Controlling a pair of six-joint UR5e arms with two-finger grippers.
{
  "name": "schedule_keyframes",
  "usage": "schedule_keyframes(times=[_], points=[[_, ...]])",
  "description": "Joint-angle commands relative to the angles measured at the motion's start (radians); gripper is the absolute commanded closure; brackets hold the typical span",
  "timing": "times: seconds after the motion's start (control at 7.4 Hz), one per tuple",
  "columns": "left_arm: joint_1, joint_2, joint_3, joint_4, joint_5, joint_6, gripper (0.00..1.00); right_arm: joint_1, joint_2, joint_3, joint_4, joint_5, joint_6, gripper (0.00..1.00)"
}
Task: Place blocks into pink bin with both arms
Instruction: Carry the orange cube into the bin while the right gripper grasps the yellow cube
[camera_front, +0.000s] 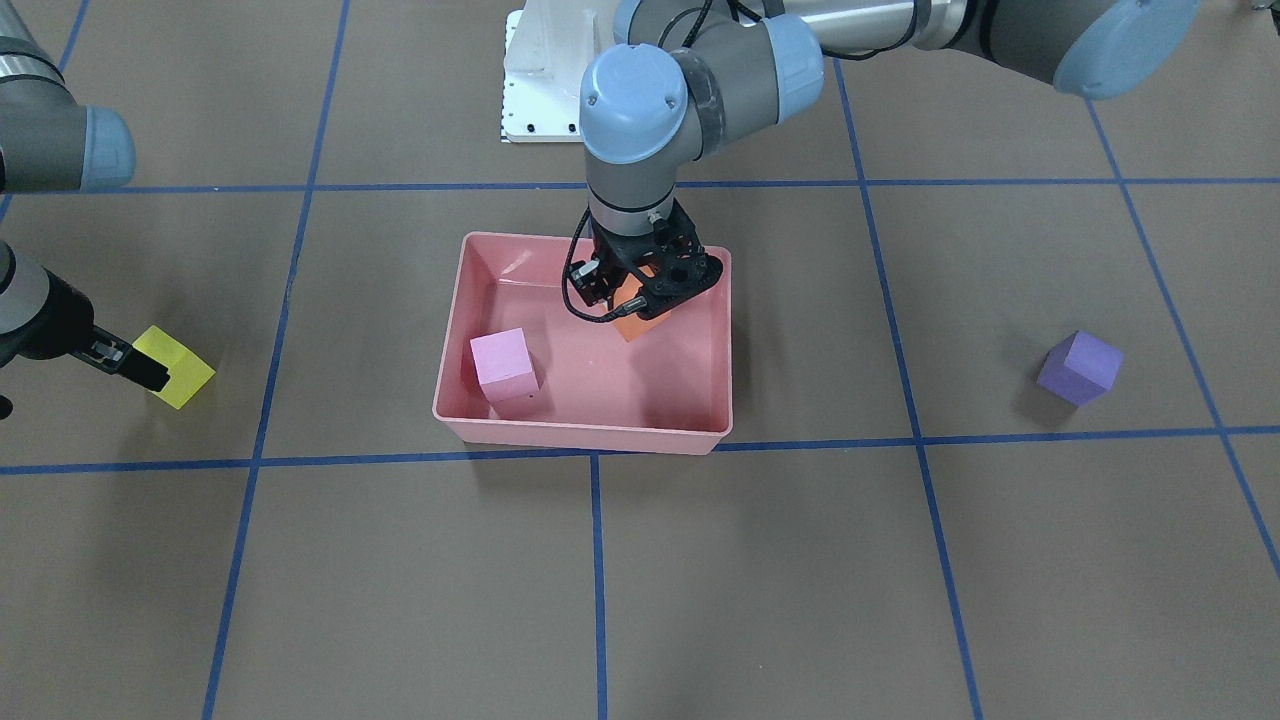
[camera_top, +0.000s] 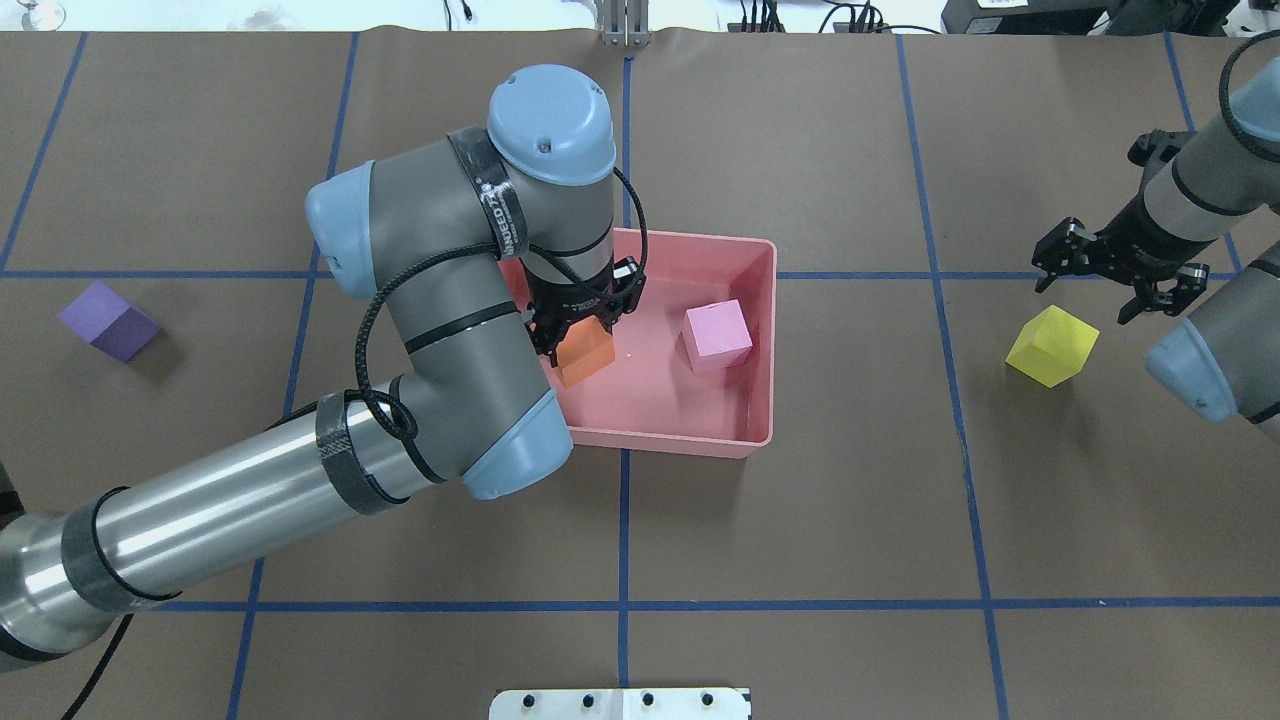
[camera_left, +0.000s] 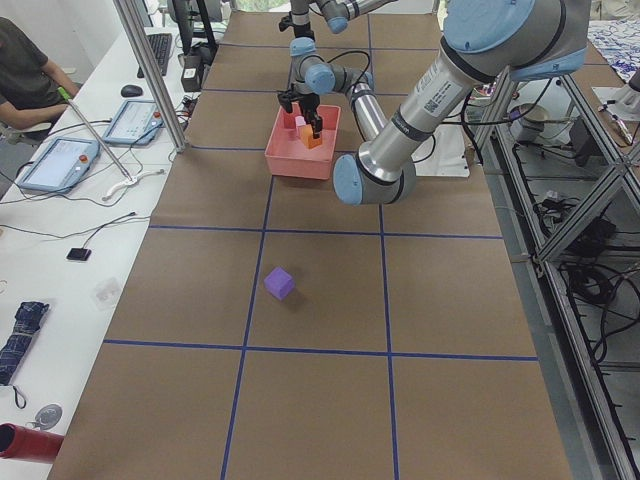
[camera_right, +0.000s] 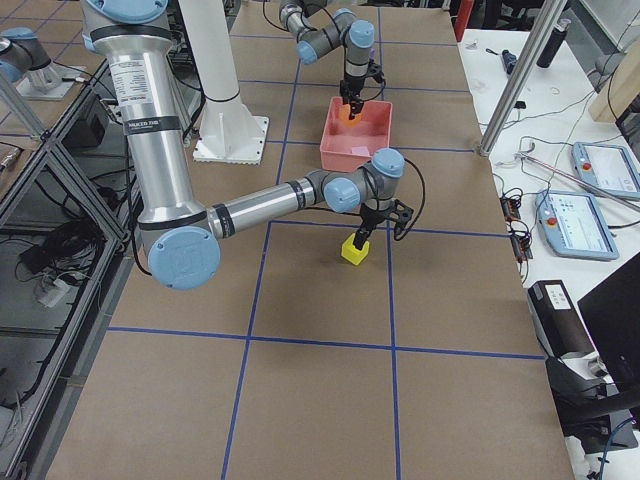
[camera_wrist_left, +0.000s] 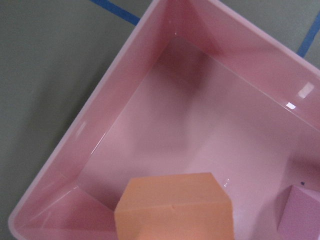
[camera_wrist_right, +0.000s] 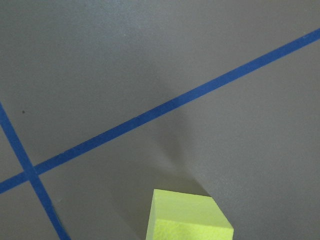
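The pink bin (camera_front: 580, 432) sits mid-table. A light pink block (camera_front: 503, 365) rests inside it. My left gripper (camera_top: 580, 322) hangs over the bin's inside, shut on the orange block (camera_top: 586, 358), which fills the bottom of the left wrist view (camera_wrist_left: 175, 207) above the bin floor. The yellow block (camera_top: 1050, 346) lies on the table at my right. My right gripper (camera_top: 1092, 296) is open and empty just beside and above it; the block shows at the bottom of the right wrist view (camera_wrist_right: 189, 218). The purple block (camera_top: 108, 320) lies alone far to my left.
The white pedestal base (camera_front: 540, 90) stands behind the bin on the robot's side. Blue tape lines (camera_front: 595, 580) grid the brown table. An operator's bench with tablets (camera_left: 60, 160) runs along the far edge of the table.
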Motion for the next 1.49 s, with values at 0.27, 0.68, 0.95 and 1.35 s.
schedule_keyframes(times=[0.27, 0.68, 0.95, 1.35], points=[[0.023, -0.009, 0.028, -0.009, 0.014, 0.0, 0.76, -0.03, -0.012, -0.026, 0.044, 0.008, 0.034, 0.0], [0.048, -0.012, 0.028, -0.009, 0.058, 0.0, 0.11, -0.041, -0.023, -0.038, 0.044, 0.005, 0.04, 0.0], [0.05, -0.012, 0.028, -0.007, 0.06, 0.0, 0.09, -0.064, -0.024, -0.052, 0.047, 0.003, 0.039, 0.0], [0.048, -0.021, 0.023, 0.002, 0.06, -0.002, 0.08, -0.067, -0.021, -0.08, 0.111, -0.001, 0.094, 0.76]])
